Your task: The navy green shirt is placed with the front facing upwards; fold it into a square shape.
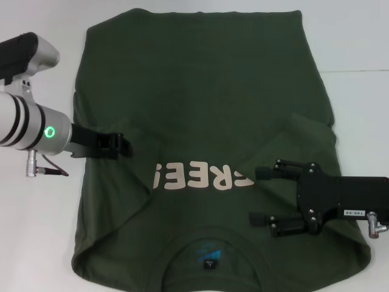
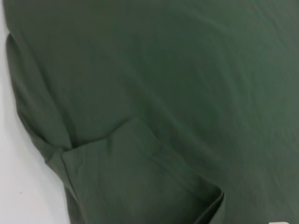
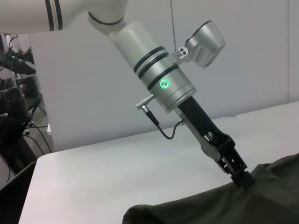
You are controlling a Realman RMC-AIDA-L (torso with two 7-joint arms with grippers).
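The navy green shirt (image 1: 206, 91) lies front up on the white table, with its collar and dark label (image 1: 209, 263) nearest me and the cream letters (image 1: 200, 176) across the chest. Both sleeves are folded inward over the body. My left gripper (image 1: 123, 146) is at the shirt's left side, slightly open and opening, with its tips down in the fabric of the folded left flap. It also shows in the right wrist view (image 3: 243, 180), touching the cloth. My right gripper (image 1: 260, 196) is open, over the right chest beside the letters. The left wrist view shows green cloth, the folded sleeve (image 2: 140, 182) and some white table at the left edge.
The white table (image 1: 358, 36) shows bare around the shirt at left, right and back. A seam in the tabletop (image 1: 358, 71) runs at the right. Dark equipment and cables (image 3: 16, 107) stand beyond the table's far side in the right wrist view.
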